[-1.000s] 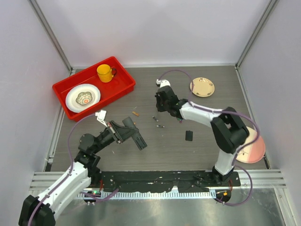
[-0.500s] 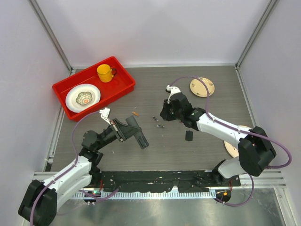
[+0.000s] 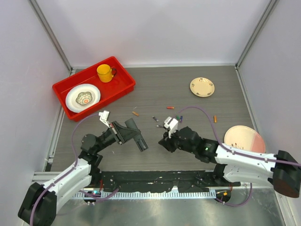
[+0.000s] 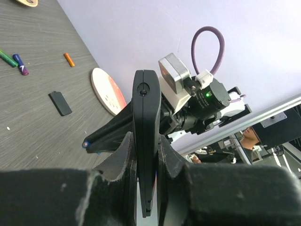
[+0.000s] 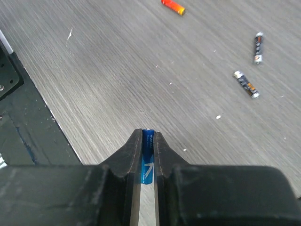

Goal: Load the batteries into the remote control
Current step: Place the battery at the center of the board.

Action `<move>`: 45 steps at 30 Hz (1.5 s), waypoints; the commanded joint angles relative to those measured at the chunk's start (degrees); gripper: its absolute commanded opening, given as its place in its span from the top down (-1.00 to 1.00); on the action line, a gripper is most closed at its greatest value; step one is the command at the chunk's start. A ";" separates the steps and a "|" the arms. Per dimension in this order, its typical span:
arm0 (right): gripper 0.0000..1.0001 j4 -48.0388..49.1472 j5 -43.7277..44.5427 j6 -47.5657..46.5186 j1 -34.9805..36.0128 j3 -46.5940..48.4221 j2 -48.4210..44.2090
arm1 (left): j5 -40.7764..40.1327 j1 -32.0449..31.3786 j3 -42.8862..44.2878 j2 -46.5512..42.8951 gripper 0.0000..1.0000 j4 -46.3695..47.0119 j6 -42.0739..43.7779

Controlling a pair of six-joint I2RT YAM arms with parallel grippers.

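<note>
One remote control (image 3: 139, 141), held above the worktop (image 3: 155, 89) left of centre. Its long axis runs diagonally and the free end points near-right; from the left wrist it is seen edge-on. The left tool (image 4: 145, 141) is narrow, clamped on the remote's flat faces.

One blue battery (image 5: 147, 162), lying lengthwise between the fingers of the right tool (image 5: 148, 135), which is nearly closed on it, just right of the remote.

One orange-red battery (image 5: 173, 7), one dark battery (image 5: 257, 47) and a second dark battery (image 5: 246, 84), loose on the worktop beyond.

One red tray (image 3: 123, 77), far left, holding a yellow mug (image 3: 105, 73) and a white plate (image 3: 75, 101).
</note>
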 commanded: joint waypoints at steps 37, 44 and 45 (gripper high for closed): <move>0.99 4.22 4.99 -0.71 0.61 2.02 4.68 | -4.58 0.15 -4.11 -19.80 1.00 -10.61 1.94; 0.99 9.77 6.30 -1.68 1.14 -2.03 1.16 | -5.81 0.15 -4.46 -21.38 0.99 -13.07 3.08; 0.99 9.07 6.92 -1.25 1.14 -1.33 2.03 | -5.98 0.15 -4.38 -21.21 0.99 -13.42 3.34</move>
